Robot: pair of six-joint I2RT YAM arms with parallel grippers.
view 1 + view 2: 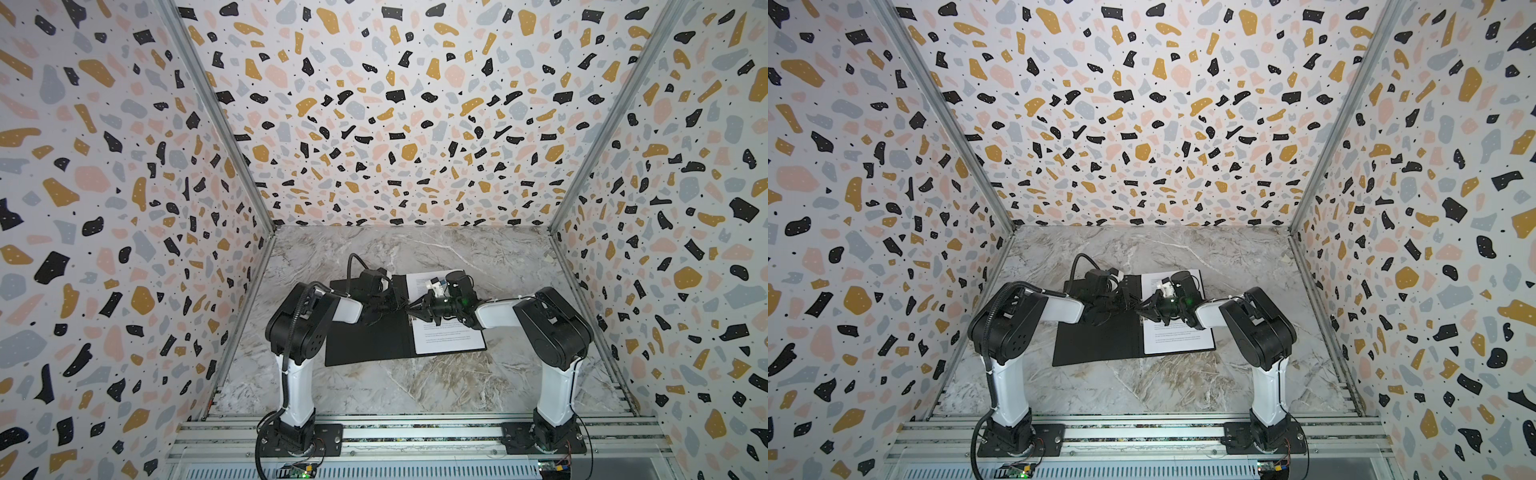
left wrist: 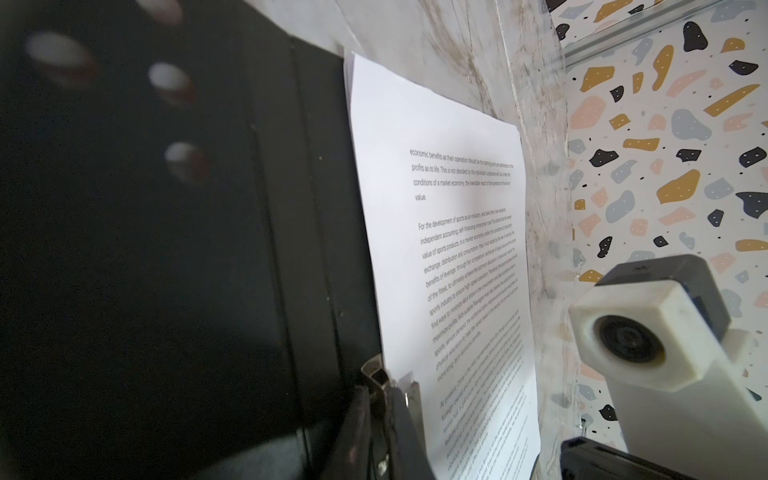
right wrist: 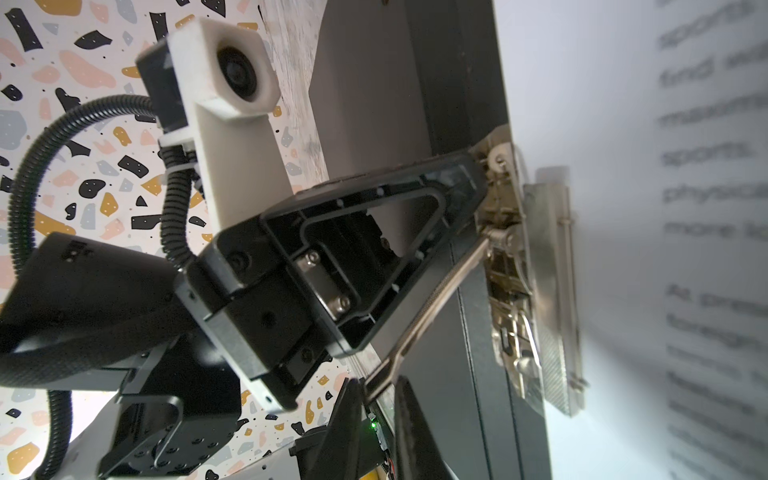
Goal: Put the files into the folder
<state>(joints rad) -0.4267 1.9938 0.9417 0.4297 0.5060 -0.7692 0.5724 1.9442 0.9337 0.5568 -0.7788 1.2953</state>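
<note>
Nearest in both top views, a metal rail carries the bases of the two arms, which rise and bend inward over the marbled surface. Further in, the folder lies open and flat on that surface, black inside facing up, about midway between the arms. The files lie on its right half, a sheet of printed text on top, their inner edge beside the spine.

Over the spine the two pincers meet tip to tip. The left pincer has its fingers drawn together on a tab of the metal clip at the spine; the left wrist view shows that shiny tab pinched between the tips. The right pincer reaches in across the files. In the right wrist view the end of the clip's long lever sits between its two fingers, which stand close together, but whether they grip it or only flank it I cannot tell. The clip's flat plate hangs over the inner edge of the files; whether it presses on them I cannot tell either.

Beyond the folder the surface runs back to walls papered in a speckled pattern of black, ochre, pink and grey.
</note>
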